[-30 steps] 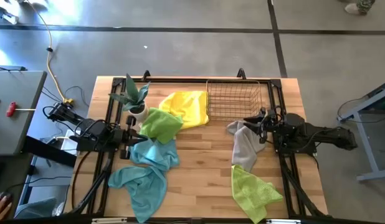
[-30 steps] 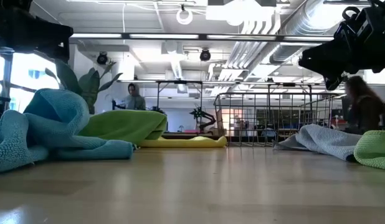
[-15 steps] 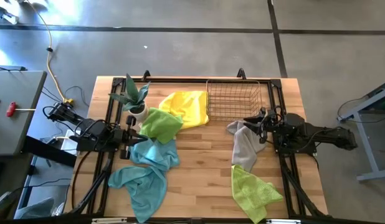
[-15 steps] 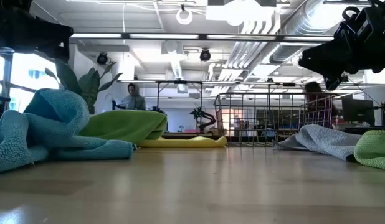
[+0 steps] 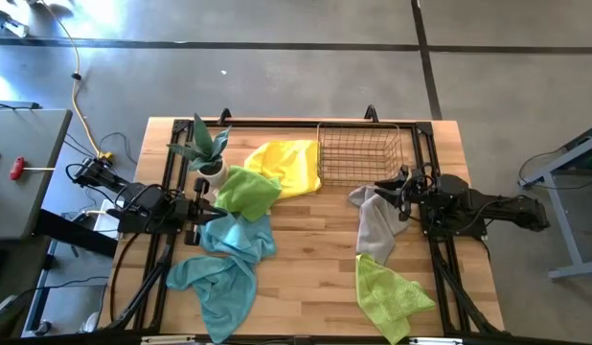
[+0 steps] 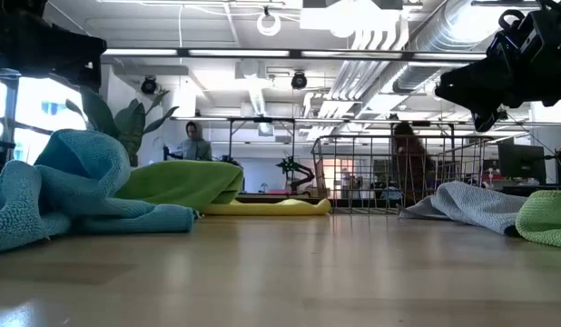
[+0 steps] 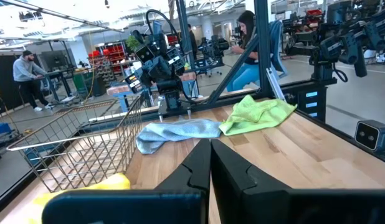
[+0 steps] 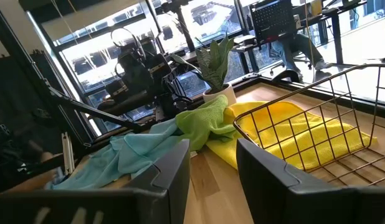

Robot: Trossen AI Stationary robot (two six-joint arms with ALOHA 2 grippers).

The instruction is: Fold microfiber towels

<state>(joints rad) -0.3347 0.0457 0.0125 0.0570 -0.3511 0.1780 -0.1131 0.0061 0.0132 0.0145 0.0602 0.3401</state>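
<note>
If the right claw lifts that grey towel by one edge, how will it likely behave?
The grey towel lies crumpled in soft folds, so it would probably hang limp rather than hold its shape. It looks thin, so likely light. Its far end lies beside the wire basket, so it might brush the basket when dragged.

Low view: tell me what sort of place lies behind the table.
Probably a robotics lab or workshop: exposed silver ceiling ducts, another dark robot arm on a bench, and people at workstations, one in a grey hooded top.
</note>
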